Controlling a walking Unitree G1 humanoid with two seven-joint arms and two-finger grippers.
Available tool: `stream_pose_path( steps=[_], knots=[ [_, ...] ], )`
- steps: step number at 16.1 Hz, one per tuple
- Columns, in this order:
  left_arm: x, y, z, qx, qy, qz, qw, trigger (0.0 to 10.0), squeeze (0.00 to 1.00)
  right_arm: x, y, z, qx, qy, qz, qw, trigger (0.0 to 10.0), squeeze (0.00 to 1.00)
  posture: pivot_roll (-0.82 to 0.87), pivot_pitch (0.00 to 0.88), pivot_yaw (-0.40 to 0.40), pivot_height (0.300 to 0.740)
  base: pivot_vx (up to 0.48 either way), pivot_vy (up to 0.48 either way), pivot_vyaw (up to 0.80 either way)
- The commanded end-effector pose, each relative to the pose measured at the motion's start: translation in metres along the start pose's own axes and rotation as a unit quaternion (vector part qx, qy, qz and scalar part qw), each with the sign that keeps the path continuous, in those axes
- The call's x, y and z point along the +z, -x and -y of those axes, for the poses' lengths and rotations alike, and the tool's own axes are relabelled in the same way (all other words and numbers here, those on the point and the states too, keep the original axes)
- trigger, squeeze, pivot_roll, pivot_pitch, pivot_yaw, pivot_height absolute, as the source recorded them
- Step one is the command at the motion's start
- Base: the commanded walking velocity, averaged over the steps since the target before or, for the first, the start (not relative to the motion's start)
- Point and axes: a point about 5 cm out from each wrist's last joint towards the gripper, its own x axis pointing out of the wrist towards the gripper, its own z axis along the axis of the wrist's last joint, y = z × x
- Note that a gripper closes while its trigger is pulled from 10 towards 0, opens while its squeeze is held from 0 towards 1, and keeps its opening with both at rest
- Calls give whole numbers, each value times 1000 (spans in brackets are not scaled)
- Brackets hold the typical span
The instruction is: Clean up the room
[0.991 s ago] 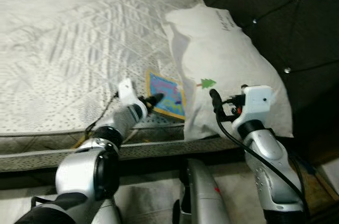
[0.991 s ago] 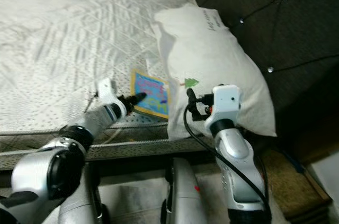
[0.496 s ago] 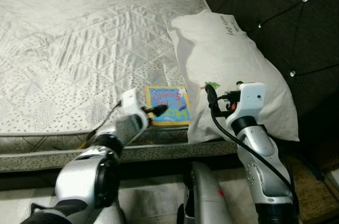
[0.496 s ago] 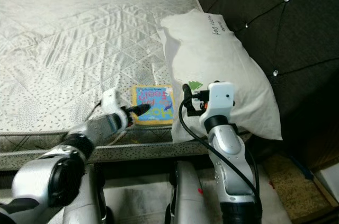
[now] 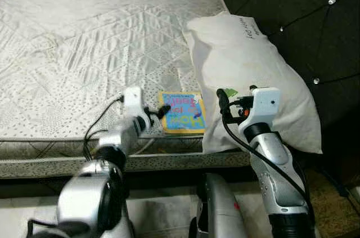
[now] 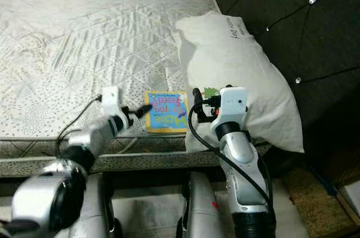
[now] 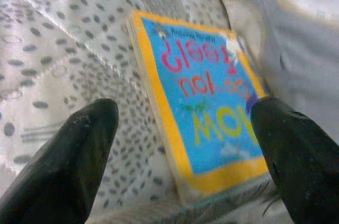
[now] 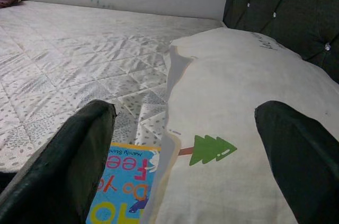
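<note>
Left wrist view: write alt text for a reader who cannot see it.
Two open black fingers of the left gripper frame a children's book with a blue cover and yellow border, lying flat on a dotted quilted mattress. A white pillow lies against the book's far edge.

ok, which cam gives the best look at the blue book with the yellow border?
Left wrist view: the blue, yellow-bordered book lies flat on the mattress, cover lettering visible, between the open left gripper fingers. Both eye views show it small, beside the white pillow. Right wrist view catches much of the cover at the pillow's edge.
</note>
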Motion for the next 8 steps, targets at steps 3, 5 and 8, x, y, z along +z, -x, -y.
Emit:
stream_pose_path(
  steps=[3,5,8],
  knots=[
    [8,-3,32,-58,-55,21,997,10000,1000,-3,0,-2,2,0,-3,1000,10000,0,-72,0,-79,566,0,0,0],
    [-3,-4,44,-90,-64,1,994,10000,1000,-3,1,-1,-1,0,-3,1000,10000,0,-74,0,-76,566,0,0,0],
    [-32,-4,58,-138,-79,-57,986,10000,671,-4,6,2,-9,2,-7,1000,10000,0,-93,13,-69,566,0,0,0]
  ],
)
